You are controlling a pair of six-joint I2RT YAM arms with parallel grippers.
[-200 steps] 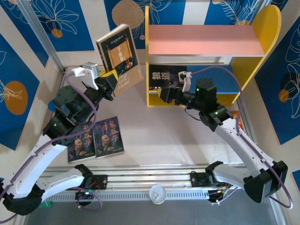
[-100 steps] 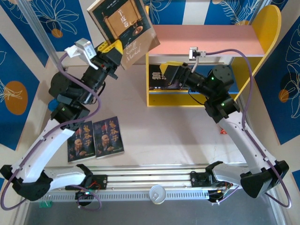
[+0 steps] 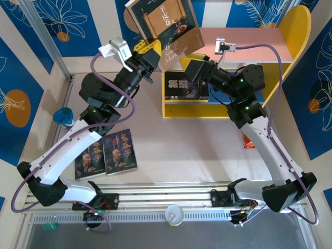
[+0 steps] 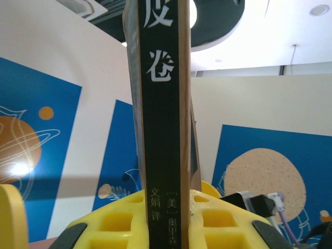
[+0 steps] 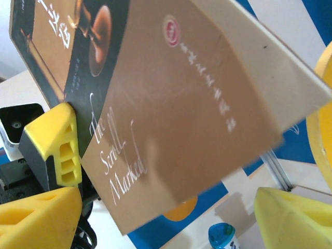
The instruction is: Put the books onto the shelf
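Seen from above, the left gripper (image 3: pixel 149 50) pinches the brown book (image 3: pixel 165 25), which rises toward 1 o'clock by the shelf (image 3: pixel 244 44), with the spread right gripper (image 3: pixel 193 68) just at the book's 4 o'clock.

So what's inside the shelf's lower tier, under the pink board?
One dark book with white Chinese characters sits at the left end. The right arm covers the rest of that tier, so anything further right can't be seen.

Shelf (image 3: pixel 296 30): upright, pink top.
Brown book (image 3: pixel 165 25): aloft, tilted, at its top-left corner.
Dark book (image 3: pixel 175 86): on lower board.
Bearded-man books (image 3: pixel 120 151): flat, side by side.
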